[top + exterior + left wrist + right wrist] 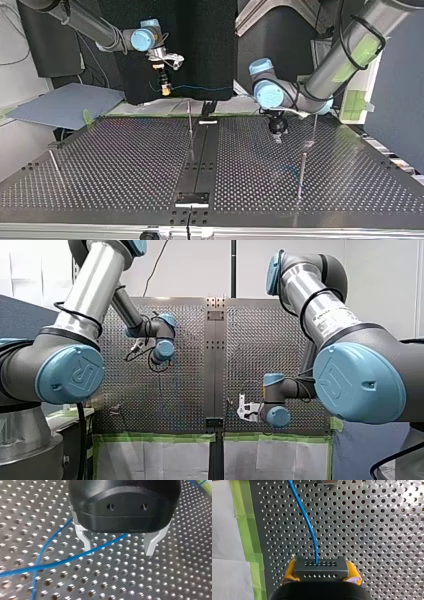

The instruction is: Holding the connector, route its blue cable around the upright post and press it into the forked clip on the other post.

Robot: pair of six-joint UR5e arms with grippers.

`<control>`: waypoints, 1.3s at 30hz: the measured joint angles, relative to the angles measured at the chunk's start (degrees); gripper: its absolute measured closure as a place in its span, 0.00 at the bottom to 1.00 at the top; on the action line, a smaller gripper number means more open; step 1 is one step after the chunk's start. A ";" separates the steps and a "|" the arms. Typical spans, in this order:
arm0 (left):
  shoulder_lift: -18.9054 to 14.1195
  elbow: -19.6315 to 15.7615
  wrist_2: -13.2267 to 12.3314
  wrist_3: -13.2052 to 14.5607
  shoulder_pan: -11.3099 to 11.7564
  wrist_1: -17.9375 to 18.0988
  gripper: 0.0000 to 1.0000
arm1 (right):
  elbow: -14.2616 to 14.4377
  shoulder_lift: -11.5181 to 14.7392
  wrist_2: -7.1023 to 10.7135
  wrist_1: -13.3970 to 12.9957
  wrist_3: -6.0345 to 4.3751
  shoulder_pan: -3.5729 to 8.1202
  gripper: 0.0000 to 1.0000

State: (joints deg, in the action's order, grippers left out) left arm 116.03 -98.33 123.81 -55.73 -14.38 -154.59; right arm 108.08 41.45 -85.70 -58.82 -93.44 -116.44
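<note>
1. My right gripper [320,576] is clamping its yellow pads [289,573] on the grey connector [320,568], with the blue cable [308,522] running ahead from it.
2. The top view is showing the connector hanging above the perforated table [125,165], at that view's ten o'clock.
3. My left gripper [119,548] is holding its metal fingers [86,541] spread, with the cable crossing beneath.
4. In the top view, a thin post [302,170] is standing at five o'clock of my left gripper.
</note>
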 joint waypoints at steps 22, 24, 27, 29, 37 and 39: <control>9.30 0.01 3.78 -0.36 -2.20 -1.74 0.00 | -0.01 0.00 0.01 -0.28 0.00 -0.38 1.00; 10.44 0.04 3.87 -0.27 -2.37 -1.63 0.00 | -0.01 0.01 0.00 -0.27 0.00 -0.40 1.00; 11.95 0.11 4.19 -0.30 -2.66 -1.07 0.00 | -0.01 0.00 0.00 -0.32 0.00 -0.40 1.00; 12.86 0.28 4.82 -0.33 -2.82 -0.62 0.00 | -0.01 0.00 0.00 -0.37 0.00 -0.41 1.00; 14.72 1.97 6.77 -0.26 -2.94 0.60 0.00 | -0.02 0.00 0.00 -0.43 0.00 -0.56 1.00; 14.81 2.52 6.95 -0.23 -2.91 0.97 0.00 | -0.01 0.00 0.00 -0.43 0.00 -0.57 1.00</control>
State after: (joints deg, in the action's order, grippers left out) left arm 130.84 -95.80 130.76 -55.96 -17.30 -153.62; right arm 108.06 41.45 -85.70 -59.25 -93.44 -117.01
